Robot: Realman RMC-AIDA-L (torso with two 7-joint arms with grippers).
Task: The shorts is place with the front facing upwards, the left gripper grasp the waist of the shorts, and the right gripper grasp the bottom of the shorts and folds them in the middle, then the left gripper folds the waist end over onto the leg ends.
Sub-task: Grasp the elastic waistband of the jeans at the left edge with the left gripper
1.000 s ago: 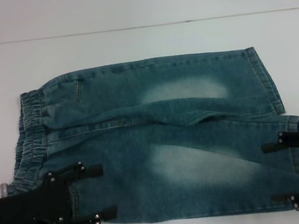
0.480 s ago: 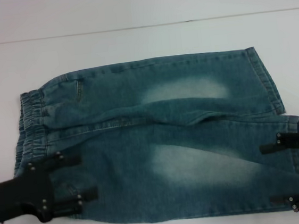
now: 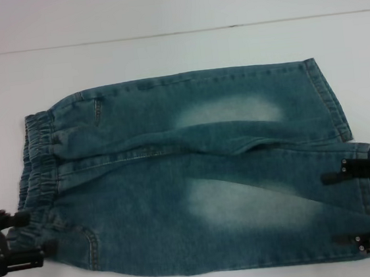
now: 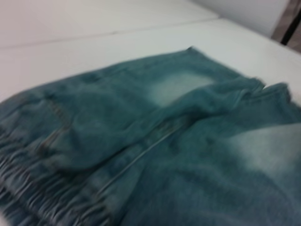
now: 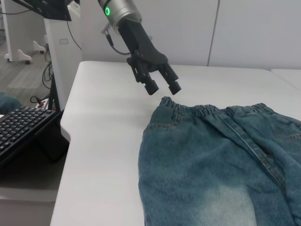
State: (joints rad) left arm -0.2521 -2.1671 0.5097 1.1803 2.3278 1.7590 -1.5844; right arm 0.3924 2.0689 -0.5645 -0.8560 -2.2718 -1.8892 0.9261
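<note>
Denim shorts flat on the white surface, a hand at each end

Denim shorts [image 3: 188, 171] lie spread flat on the white surface [image 3: 163, 55] in the head view, elastic waist toward the robot's left, leg hems toward its right. The left hand [image 3: 25, 238] sits at the near waist corner, fingers spread, partly cut off by the picture's edge. The right hand [image 3: 335, 209] rests over the near leg hem, fingers spread wide with cloth beneath them; whether they touch the fabric is hard to tell.

From the left wrist, the shorts [image 4: 155, 141] and the white surface behind them show: gathered waistband close up, centre seam running away, all blurred. That arm's own fingers are out of sight.

From the right wrist, the shorts [image 5: 216, 160] fill the near surface [image 5: 103, 122]. The left hand [image 5: 162, 86] hangs just beyond the waistband corner, fingers apart, holding nothing. A keyboard [image 5: 23, 129] sits off the surface's edge.
</note>
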